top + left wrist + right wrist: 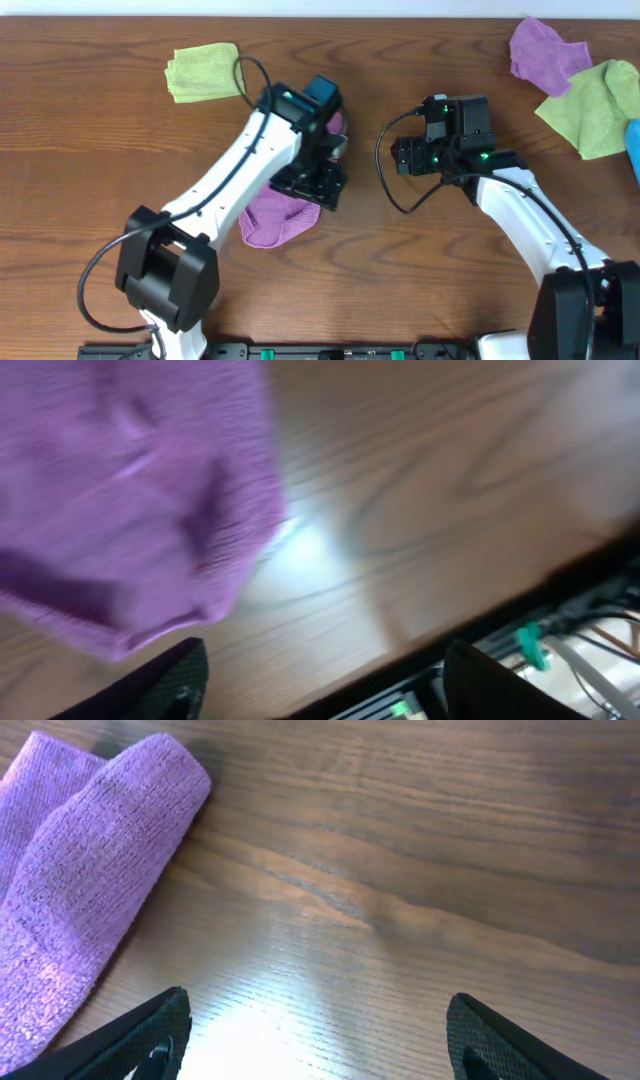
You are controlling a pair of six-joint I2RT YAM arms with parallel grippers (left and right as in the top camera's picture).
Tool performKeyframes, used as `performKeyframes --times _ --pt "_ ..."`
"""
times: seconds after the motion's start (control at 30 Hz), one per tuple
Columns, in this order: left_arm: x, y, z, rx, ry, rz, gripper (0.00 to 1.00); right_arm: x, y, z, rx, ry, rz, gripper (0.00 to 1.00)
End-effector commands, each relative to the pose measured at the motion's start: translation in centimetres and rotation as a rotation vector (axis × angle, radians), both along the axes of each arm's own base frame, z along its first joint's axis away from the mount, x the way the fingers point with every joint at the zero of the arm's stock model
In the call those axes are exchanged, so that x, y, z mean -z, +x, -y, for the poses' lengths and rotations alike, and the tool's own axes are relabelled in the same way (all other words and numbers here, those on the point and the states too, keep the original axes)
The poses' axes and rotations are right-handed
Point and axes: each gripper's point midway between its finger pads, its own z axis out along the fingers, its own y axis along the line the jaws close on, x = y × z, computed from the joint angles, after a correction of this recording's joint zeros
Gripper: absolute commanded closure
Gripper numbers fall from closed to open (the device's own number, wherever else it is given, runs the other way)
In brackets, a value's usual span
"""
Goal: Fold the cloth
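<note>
One cloth (90,870) edge lies near the right end effector (315,1002)

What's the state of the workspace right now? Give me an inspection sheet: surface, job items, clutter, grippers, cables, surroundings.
Surface: wooden table, light glare under both wrists.
Job's things: purple cloth, rumpled, partly hidden under the left arm.
Clutter: left lime-green cloth; right lime-green cloth; second purple cloth beside it; blue object at the right edge.
Grippers: left gripper open, empty; right gripper open, empty.
Cables: black cable loops beside the right wrist.
Surroundings: black rail along the near edge.
</note>
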Motion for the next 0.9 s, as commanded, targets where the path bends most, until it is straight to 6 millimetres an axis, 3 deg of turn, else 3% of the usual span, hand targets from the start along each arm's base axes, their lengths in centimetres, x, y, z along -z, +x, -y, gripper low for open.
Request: performKeyframes --times 0.0,0.07,0.27,0.37,0.43,0.67,0.87 --pt "1.7 0.6 -3.2 -0.054 0.098 -0.028 0.23 -1.3 0.1 -0.2 -0.025 0.019 0.025 0.18" --pt "2.3 0.2 -3.9 -0.076 0.097 -0.063 0.23 -1.2 -0.1 -0.3 -0.038 0.013 0.02 0.18" --pt "4.8 0.4 -3.3 -0.048 0.035 -0.049 0.21 -0.9 -0.7 -0.2 -0.042 0.005 -0.013 0.17" --pt "6.4 1.3 -2.7 0.046 0.017 0.034 0.23 -0.6 -1.2 -0.1 -0.042 0.001 -0.04 0.17" --pt "7.2 2.5 -3.4 0.113 0.073 0.118 0.23 -0.4 -1.5 0.0 -0.042 -0.001 -0.055 0.17" --pt "7.5 5.1 -4.0 0.205 0.105 0.234 0.23 0.0 -2.2 0.1 -0.042 -0.006 -0.087 0.17" --pt "9.1 4.9 -4.2 0.223 0.122 0.198 0.23 -0.1 -2.1 0.1 -0.042 -0.007 -0.082 0.17"
